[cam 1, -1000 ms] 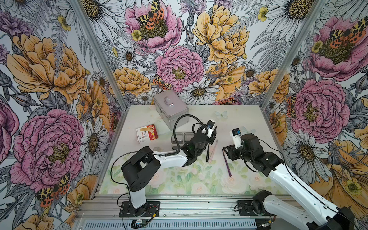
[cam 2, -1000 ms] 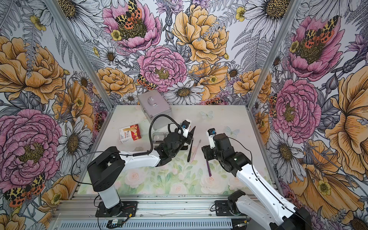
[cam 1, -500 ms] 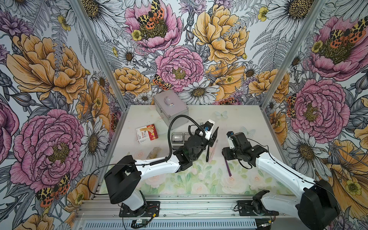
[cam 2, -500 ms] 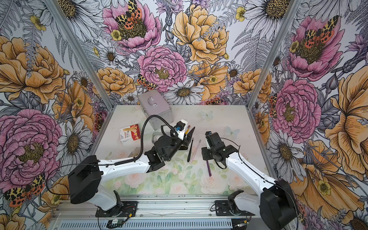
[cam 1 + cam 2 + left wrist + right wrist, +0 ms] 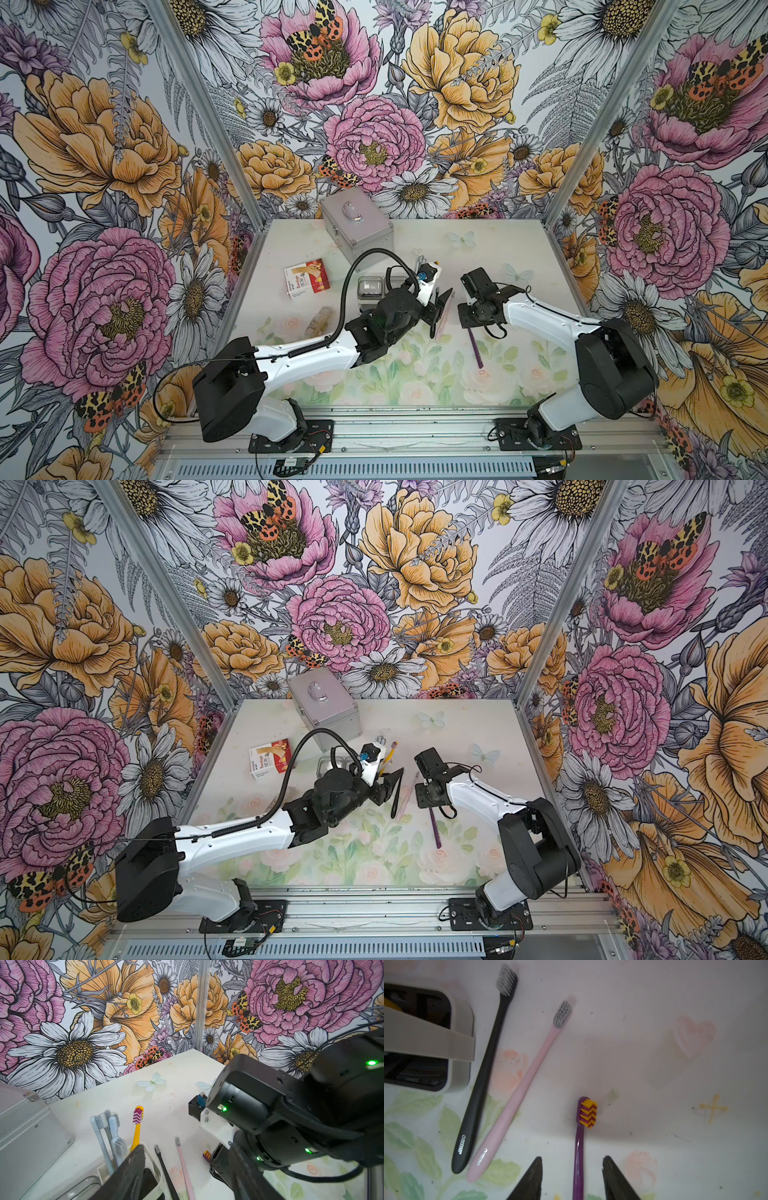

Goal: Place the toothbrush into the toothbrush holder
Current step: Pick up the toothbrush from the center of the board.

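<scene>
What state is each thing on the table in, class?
Silver case: closed.
Toothbrush holder: upright, holding brushes.
Yellow toothbrush: standing in holder.
Black toothbrush: lying flat.
Pink toothbrush: lying flat.
Purple toothbrush: lying flat.
Left claw: open, empty.
Right claw: open, straddling purple toothbrush.

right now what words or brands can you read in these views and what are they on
"OATSIMP", as best it reads: silver print on the black toothbrush handle.
A like silver word on the pink toothbrush handle, too blurred to spell.
"Bandage": red and white box; its smaller print is too small to read.
</scene>
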Robot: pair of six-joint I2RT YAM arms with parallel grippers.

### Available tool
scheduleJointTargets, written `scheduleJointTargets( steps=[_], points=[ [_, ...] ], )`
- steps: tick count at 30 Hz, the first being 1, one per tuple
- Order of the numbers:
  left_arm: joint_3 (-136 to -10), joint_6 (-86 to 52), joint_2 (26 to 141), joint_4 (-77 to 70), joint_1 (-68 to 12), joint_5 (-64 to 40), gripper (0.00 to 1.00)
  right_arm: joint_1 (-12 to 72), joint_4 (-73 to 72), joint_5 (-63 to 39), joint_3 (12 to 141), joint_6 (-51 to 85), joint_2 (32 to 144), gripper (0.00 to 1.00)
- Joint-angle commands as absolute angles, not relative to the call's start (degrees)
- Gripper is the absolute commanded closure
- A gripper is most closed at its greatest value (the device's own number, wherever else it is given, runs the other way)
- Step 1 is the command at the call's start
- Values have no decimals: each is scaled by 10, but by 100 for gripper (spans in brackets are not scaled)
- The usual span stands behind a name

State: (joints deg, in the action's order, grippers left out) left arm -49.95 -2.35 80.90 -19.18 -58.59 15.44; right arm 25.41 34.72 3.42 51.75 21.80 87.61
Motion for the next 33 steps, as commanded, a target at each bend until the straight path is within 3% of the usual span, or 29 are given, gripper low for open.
scheduleJointTargets(
  steps=[1,11,20,31,33],
  points=[
    [-490,-47,785,-180,-578,124,34,251,342,36,507,240,874,57],
    [-489,-60,792,-186,-573,124,33,258,337,27,428,289,825,60],
    [-483,-75,800,-199,-570,102,33,273,329,33,412,301,850,63],
    [-456,-111,791,-230,-552,93,33,280,329,40,412,300,850,89],
    [-449,-122,792,-241,-548,85,33,280,330,32,414,291,853,89]
  ],
)
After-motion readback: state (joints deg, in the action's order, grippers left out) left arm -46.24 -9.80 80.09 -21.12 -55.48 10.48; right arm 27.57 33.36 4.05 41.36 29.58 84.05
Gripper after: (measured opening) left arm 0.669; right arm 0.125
